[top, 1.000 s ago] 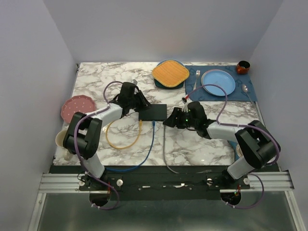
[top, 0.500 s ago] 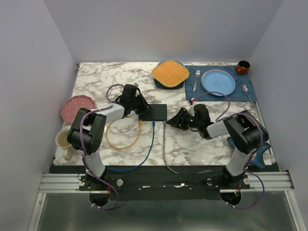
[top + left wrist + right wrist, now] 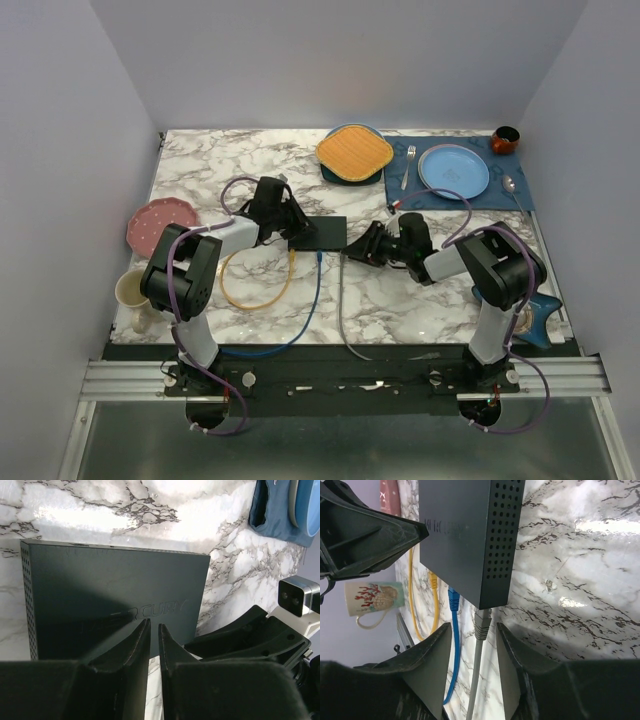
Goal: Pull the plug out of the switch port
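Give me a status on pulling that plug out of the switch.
Done: the left gripper sits over the switch, fingers nearly together, and the open right gripper straddles the grey plug. In hand: lining up the grasp on that plug. Left: the grip and the pull, since the plug looks seated in the port at the switch's corner.

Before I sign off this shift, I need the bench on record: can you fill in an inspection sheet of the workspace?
Surface: marbled tabletop, no spill seen.
Job's things: switch flat on the tabletop; grey plug at its port edge.
Clutter: pink plate, mug, orange plate, brown cup; blue plate, fork, spoon on a placemat.
Grippers: left gripper shut, over the switch's top; right gripper open, astride the grey plug.
Cables: grey cable, blue cable, yellow cable meet the port edge.
Surroundings: plain walls, nothing else seen.
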